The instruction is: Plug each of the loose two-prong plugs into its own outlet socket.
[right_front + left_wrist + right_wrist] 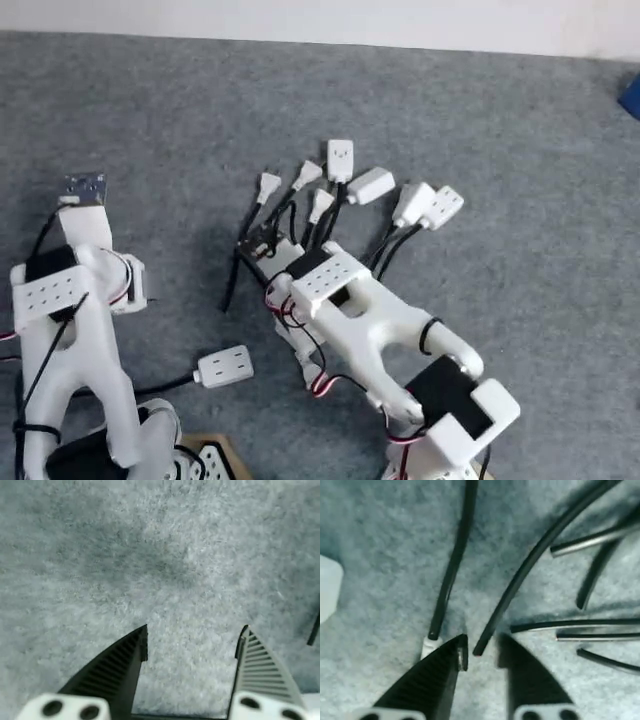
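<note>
1. Plugs (307, 175): three small white ones lie mid-desk in the high view. They fan out at the far ends of black cords (285, 215).
2. Sockets (340, 160): larger white blocks sit in the same fan, just right of the plugs and also on black cords. Two of them show slotted faces upward. Nothing in the fan looks mated, though the blocks lie close together.
3. Lone socket (224, 366): lies apart from the cluster, nearer the arm bases. Its slots face up, and its cord runs off toward the left arm's base.
4. Right hand (481, 651): low over the desk at the near end of the cords. Fingers (445, 675) are narrowly apart and grip nothing.
5. Cord end (479, 649): a cut black tip lies on the desk in the gap between the right fingertips. I cannot tell whether it touches either one.
6. A second cord in the right wrist view ends in a small white fitting (430, 647), just beside one fingertip.
7. In the high view the right hand (255, 243) sits at the near-left edge of the cluster, mostly under its own wrist block.
8. Left hand (194, 642): fingers wide apart, holding nothing, above bare desk (150, 555). It is well apart from the cluster.
9. Left arm (70, 290): stands at the left side of the desk.
10. Desk (500, 120): grey felt-like surface.
11. A blue object (632, 95) shows at the far right edge.
</note>
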`<state>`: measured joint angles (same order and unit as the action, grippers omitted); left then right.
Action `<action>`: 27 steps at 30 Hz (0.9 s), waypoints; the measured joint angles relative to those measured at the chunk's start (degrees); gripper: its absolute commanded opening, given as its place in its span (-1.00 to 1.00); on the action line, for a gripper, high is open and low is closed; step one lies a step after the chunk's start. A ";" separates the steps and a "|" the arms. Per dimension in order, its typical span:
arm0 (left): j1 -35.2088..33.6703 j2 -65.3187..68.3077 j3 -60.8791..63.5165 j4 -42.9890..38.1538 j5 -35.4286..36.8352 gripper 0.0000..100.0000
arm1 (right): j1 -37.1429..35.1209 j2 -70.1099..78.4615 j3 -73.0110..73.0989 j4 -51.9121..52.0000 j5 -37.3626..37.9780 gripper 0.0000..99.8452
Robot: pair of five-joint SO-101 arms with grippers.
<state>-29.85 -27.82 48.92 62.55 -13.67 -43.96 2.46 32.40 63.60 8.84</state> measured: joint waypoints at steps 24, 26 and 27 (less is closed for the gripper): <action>-1.67 0.00 1.32 -3.25 0.18 -0.42 | -7.82 -15.47 11.87 0.44 0.09 -0.70; -1.67 0.00 1.32 -3.25 0.44 -0.42 | -7.82 -15.47 11.87 -0.09 0.09 -0.70; -1.67 0.00 1.32 -3.25 1.05 -0.42 | -7.82 -15.47 11.87 -0.18 0.09 -0.70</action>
<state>-31.52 -27.82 50.24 59.30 -12.62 -51.78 -13.01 44.26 63.43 8.92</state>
